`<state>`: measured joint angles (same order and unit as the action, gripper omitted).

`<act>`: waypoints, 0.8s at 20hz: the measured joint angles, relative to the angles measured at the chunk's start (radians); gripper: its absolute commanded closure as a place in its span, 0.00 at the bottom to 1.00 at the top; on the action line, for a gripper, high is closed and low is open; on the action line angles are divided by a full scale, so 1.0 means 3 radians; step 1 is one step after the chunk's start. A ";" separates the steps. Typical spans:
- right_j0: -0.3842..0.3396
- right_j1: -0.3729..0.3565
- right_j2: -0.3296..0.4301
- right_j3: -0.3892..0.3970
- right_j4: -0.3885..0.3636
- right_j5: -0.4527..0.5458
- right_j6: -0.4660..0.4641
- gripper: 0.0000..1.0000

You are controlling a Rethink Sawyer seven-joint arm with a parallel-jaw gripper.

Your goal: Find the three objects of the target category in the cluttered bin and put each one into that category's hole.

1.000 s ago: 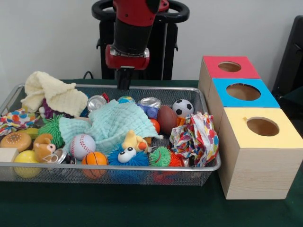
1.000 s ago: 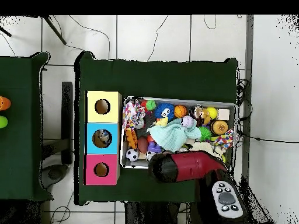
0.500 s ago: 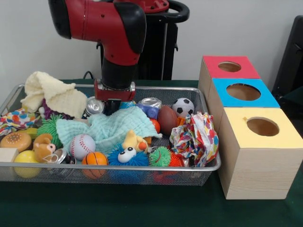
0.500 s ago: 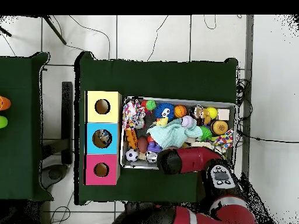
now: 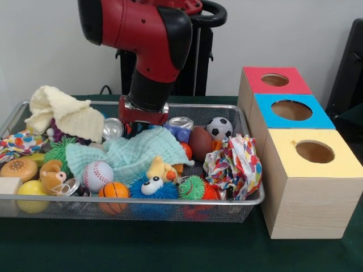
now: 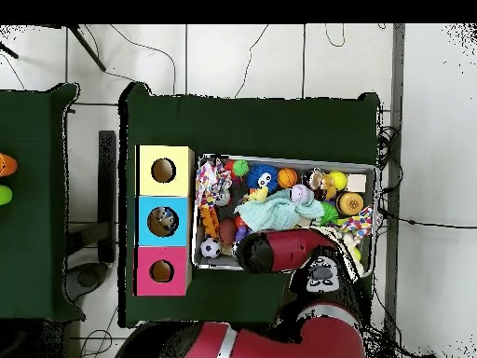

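My gripper (image 5: 138, 123) hangs low at the back of the wire bin (image 5: 68, 199), just behind the mint cloth (image 5: 122, 154) and between two silver cans (image 5: 113, 128) (image 5: 180, 122). The cloth hides its tips. Balls lie about the bin: a soccer ball (image 5: 218, 128), a brown football (image 5: 199, 141), a baseball (image 5: 98, 174) and a basketball (image 5: 113, 190). Three boxes with holes stand to the right: red (image 5: 275, 80), blue (image 5: 291, 110), yellow (image 5: 313, 152). From overhead the red arm (image 6: 279, 250) covers the gripper and the bin's lower side (image 6: 298, 158).
A cream cloth (image 5: 62, 113) is heaped at the back left and a patterned cloth (image 5: 235, 161) at the right end. A yellow duck (image 5: 159, 168), spiky balls (image 5: 191, 187), a toy burger (image 5: 19, 168) and a yellow ball (image 5: 31, 188) fill the front. Something lies inside the blue box (image 6: 163, 221).
The arm came down from above the bin's back rim into the bin, then shifted a little to the right. The mint cloth's back edge has been pushed down; the other objects in the bin lie as before.
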<state>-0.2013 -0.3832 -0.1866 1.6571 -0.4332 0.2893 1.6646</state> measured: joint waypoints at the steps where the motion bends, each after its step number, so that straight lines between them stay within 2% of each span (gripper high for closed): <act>1: 0.0029 0.0007 -0.0025 -0.0001 0.0039 -0.0001 0.0002 1.00; 5: 0.0110 0.0046 -0.0108 -0.0009 0.0181 -0.0001 0.0003 1.00; 10: -0.0092 0.0094 -0.0076 -0.0052 0.0142 -0.0090 0.0003 1.00; 11: -0.0331 0.0089 0.0018 -0.0098 0.0026 -0.0186 0.0003 1.00; 15: -0.0821 0.0069 0.0269 -0.0176 -0.0235 -0.0303 -0.0002 1.00; 16: -0.1161 0.0027 0.0469 -0.0225 -0.0418 -0.0313 -0.0019 1.00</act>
<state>-0.5495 -0.3752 -0.0459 1.5895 -0.5585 0.1954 1.6590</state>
